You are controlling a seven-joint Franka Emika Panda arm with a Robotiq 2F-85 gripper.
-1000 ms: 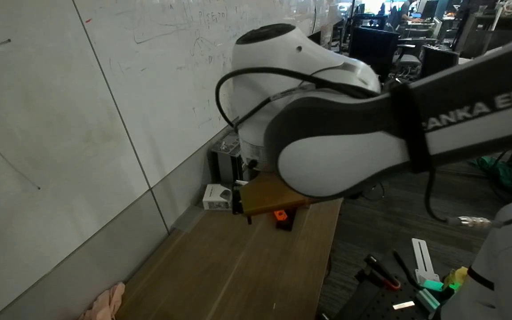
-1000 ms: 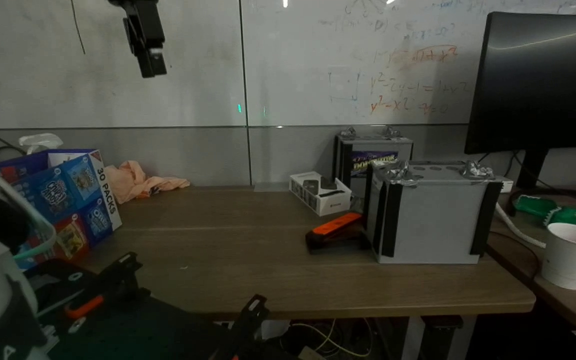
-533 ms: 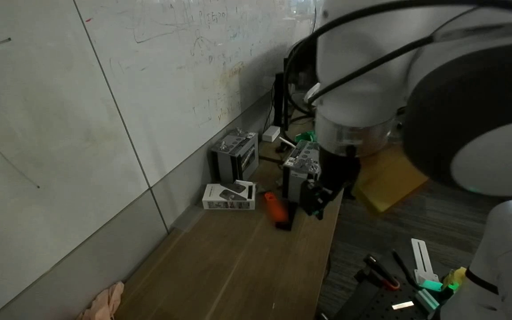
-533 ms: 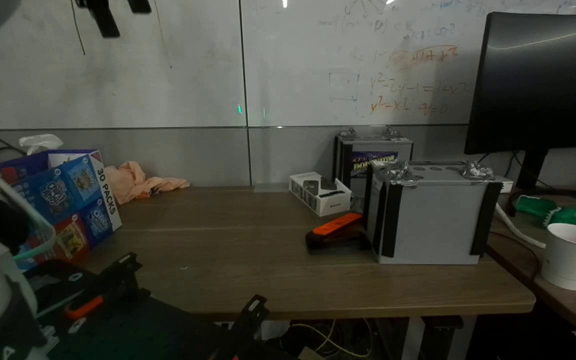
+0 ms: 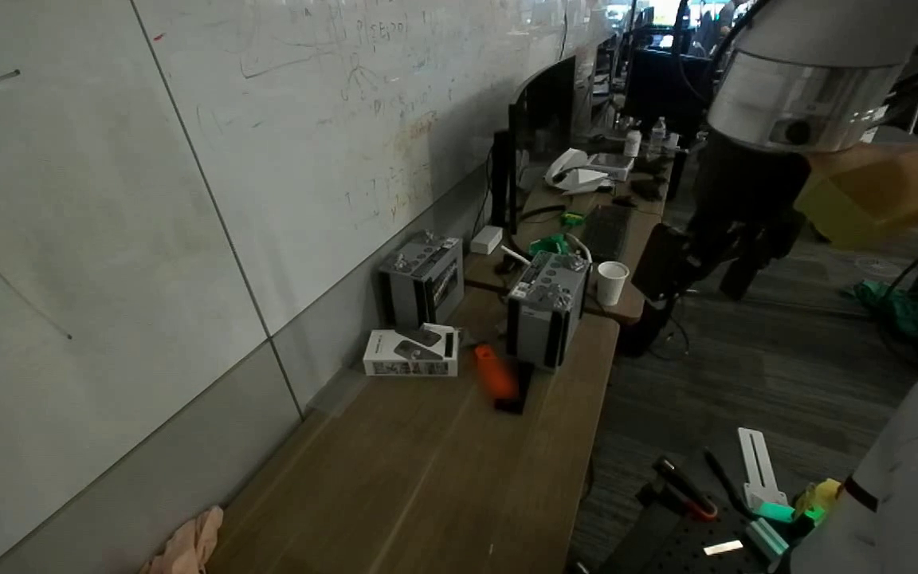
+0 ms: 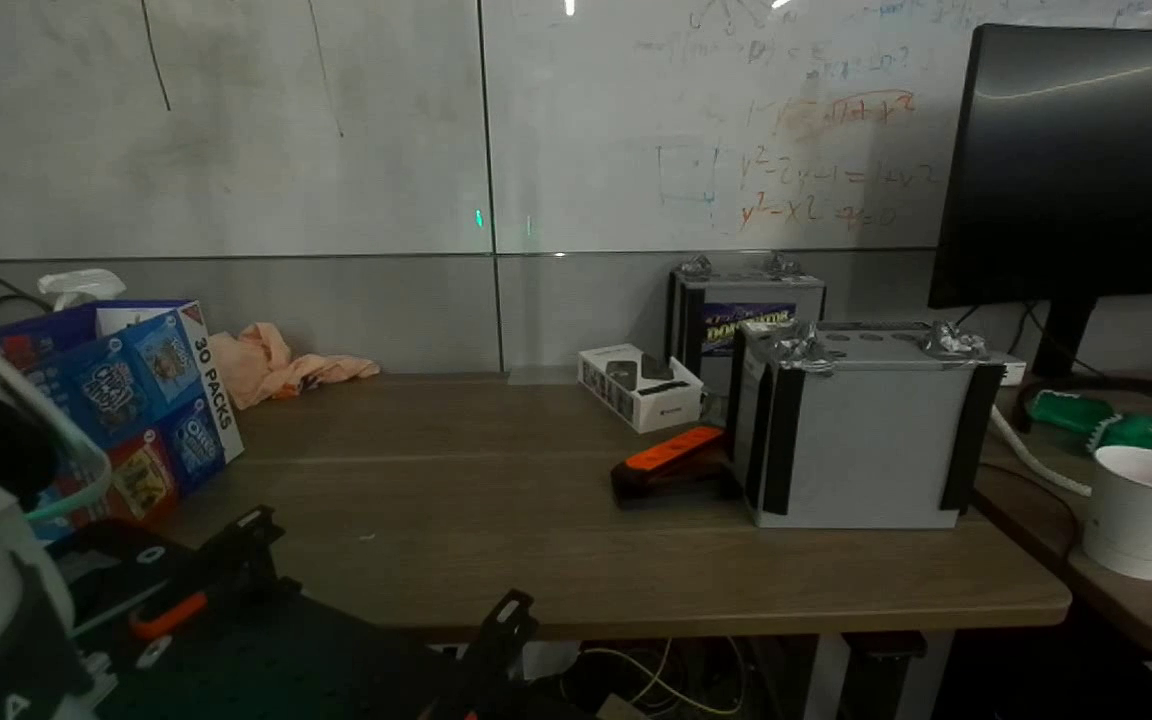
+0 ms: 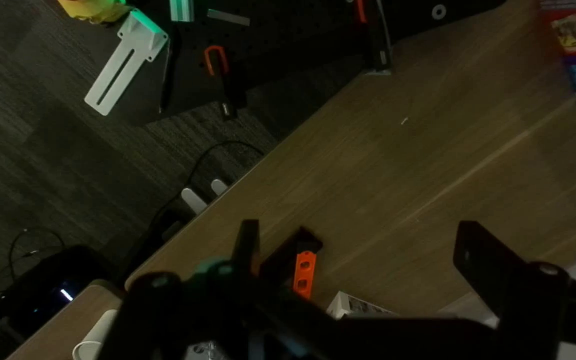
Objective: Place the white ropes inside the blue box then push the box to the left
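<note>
End effector (image 7: 358, 225), jaws wide apart, points down toward the table (image 7: 418, 150); the blue box (image 6: 154, 385) stands near a crumpled peach cloth (image 6: 264, 366).

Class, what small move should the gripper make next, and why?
Probably ease the gripper toward the white rope-like cord, which may be what the task wants: the jaws stand wide apart, holding nothing, and the cord lies near the white cup, away from the blue box. What the box holds is hidden.
</note>
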